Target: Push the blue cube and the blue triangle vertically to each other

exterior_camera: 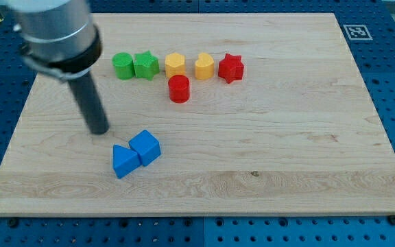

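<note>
my tip (99, 130) near blue cube (145, 146) (touching blue triangle (124, 161))

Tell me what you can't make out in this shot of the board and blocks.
- Camera view: the arm above my tip is blurred and cut off by the view's top-left edge.
- Whether the blue triangle and blue cube truly touch: too small to tell.

My tip (100, 130) rests on the tabletop (286, 151), apart from every block. The blue cube (145, 146) sits just to its lower right, touching the blue triangle (124, 161) below. A row of green, yellow and red blocks lies farther off, toward the view's top right.
</note>
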### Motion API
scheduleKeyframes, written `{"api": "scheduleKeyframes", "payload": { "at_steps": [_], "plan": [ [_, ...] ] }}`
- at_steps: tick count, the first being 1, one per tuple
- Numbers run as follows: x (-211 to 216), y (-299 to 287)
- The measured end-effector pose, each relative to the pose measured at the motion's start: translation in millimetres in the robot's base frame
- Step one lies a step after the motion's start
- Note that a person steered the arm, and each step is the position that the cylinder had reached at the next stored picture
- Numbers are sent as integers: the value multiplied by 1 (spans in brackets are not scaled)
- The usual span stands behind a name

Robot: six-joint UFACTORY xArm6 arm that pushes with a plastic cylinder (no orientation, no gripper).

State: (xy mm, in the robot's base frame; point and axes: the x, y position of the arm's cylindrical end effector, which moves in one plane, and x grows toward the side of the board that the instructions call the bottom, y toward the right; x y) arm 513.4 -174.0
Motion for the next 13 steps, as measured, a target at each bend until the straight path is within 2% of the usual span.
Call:
{"api": "scheduleKeyframes", "payload": {
  "at_steps": [1, 3, 6, 9, 11, 13],
  "plan": [
    [58, -2],
    [58, 20],
    [30, 72],
    [25, 130],
    [4, 93],
    [-4, 88]
  ]
}}
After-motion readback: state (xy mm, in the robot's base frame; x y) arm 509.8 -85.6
